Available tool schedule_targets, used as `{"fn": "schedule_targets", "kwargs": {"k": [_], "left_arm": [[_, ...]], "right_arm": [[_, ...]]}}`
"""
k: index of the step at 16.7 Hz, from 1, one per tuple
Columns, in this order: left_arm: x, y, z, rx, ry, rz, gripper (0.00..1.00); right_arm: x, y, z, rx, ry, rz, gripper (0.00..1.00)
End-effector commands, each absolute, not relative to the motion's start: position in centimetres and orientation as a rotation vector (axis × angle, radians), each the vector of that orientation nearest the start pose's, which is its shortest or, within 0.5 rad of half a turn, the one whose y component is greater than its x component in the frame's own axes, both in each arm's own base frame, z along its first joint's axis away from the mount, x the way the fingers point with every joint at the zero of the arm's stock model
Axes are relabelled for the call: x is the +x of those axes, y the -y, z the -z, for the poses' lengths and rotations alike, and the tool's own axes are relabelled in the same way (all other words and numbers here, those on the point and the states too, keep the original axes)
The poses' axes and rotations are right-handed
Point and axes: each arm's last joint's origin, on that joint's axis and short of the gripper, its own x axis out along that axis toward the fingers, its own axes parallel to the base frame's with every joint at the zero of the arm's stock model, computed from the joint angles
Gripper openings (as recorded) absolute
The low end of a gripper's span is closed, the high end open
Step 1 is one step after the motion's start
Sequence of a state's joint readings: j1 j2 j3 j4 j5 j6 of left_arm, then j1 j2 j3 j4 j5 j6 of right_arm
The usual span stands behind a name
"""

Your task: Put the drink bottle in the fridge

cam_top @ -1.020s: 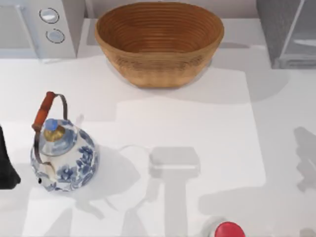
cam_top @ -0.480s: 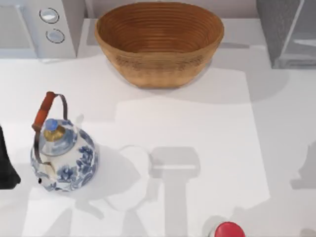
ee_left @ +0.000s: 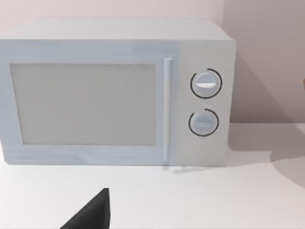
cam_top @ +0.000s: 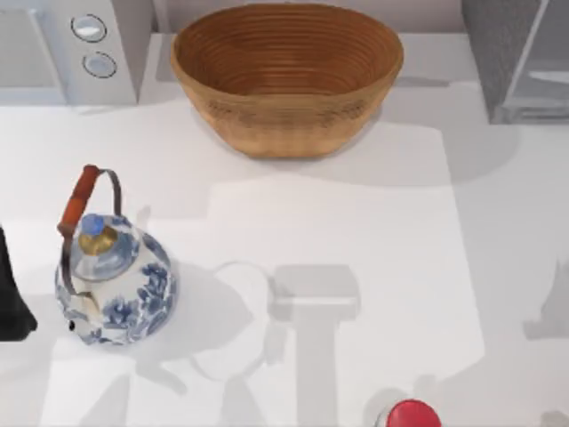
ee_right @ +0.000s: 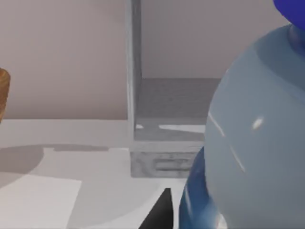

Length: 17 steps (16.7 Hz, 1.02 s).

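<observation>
While the pale whitish-clear drink bottle with its blue label (ee_right: 252,143) looms close in your right wrist view, you can see it in front of the grey box-shaped fridge (ee_right: 167,119), whose interior is visible past its upright door edge. A dark fingertip shows beside the bottle, but you cannot tell how the right gripper's fingers stand. From above, the fridge (cam_top: 520,58) sits at the table's far right corner, the brown woven basket (cam_top: 286,76) at far centre, the white microwave with two round dials (cam_top: 76,49) at far left. A blue-and-white porcelain kettle (cam_top: 116,280) stands left — beside your parked left arm (cam_top: 13,298) — and a round red-topped item (cam_top: 409,414) sits at the near edge.
</observation>
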State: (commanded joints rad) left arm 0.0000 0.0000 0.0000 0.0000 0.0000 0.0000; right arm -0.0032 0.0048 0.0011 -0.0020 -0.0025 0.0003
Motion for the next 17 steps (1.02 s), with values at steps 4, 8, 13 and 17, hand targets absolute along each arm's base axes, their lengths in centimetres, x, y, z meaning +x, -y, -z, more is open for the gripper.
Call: {"fn": "schedule_targets", "kwargs": {"k": [4, 8, 13, 17], "left_arm": [[10.6, 0.1, -16.0, 0.000, 0.000, 0.000, 1.00], [10.6, 0.1, -16.0, 0.000, 0.000, 0.000, 1.00], [10.6, 0.1, -16.0, 0.000, 0.000, 0.000, 1.00], [10.6, 0.1, -16.0, 0.000, 0.000, 0.000, 1.00]], "right_arm": [[10.9, 0.3, -18.3, 0.008, 0.037, 0.001, 0.01], [13.1, 0.6, -22.7, 0.004, 0.088, -0.012, 0.01], [21.3, 2.2, -26.1, -0.012, 0.060, -0.025, 0.01], [30.4, 5.0, -23.1, -0.008, -0.014, -0.014, 0.01]]}}
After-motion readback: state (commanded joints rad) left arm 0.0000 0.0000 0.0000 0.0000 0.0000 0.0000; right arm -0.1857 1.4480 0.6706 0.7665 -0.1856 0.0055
